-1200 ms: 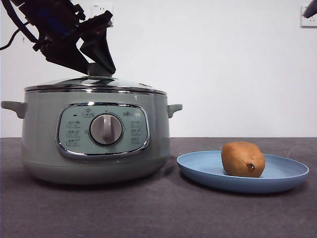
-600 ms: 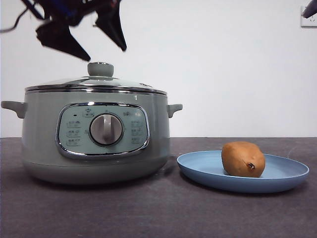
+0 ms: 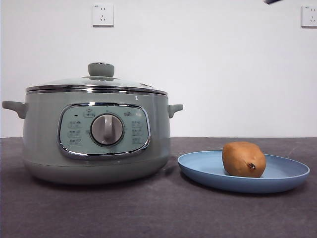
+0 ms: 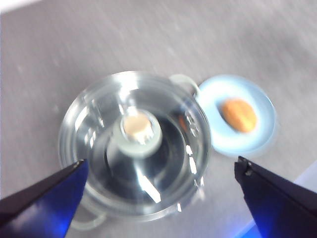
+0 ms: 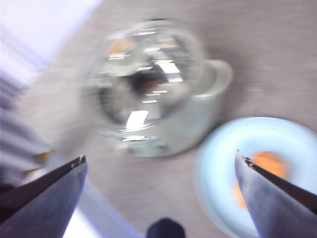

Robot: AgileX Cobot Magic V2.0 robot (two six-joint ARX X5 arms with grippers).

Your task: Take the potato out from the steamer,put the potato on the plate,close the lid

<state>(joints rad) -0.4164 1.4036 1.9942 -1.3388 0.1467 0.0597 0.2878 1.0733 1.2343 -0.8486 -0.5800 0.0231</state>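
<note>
The sage-green steamer [image 3: 96, 134] stands on the table's left side with the glass lid [image 3: 96, 83] resting shut on its chrome rim, green knob [image 3: 101, 69] on top. To its right the orange-brown potato [image 3: 243, 159] lies on the light-blue plate [image 3: 198, 166]. My left gripper [image 4: 161, 171] hangs open high above the lid [image 4: 133, 144], holding nothing; the potato [image 4: 238, 114] and plate [image 4: 218, 91] show beside the pot. My right gripper [image 5: 158, 163] is open too, high over the steamer [image 5: 148, 84] and plate [image 5: 237, 144], in a blurred picture.
A dark grey cloth covers the table [image 3: 158, 213]. Two wall sockets [image 3: 102, 14] sit on the white wall behind. A dark arm tip [image 3: 271, 1] shows at the top edge on the right.
The dark arm that stood at the lid's knob a second ago rose, let go of it and has left the front view. Lid, steamer, potato and plate have not moved.
</note>
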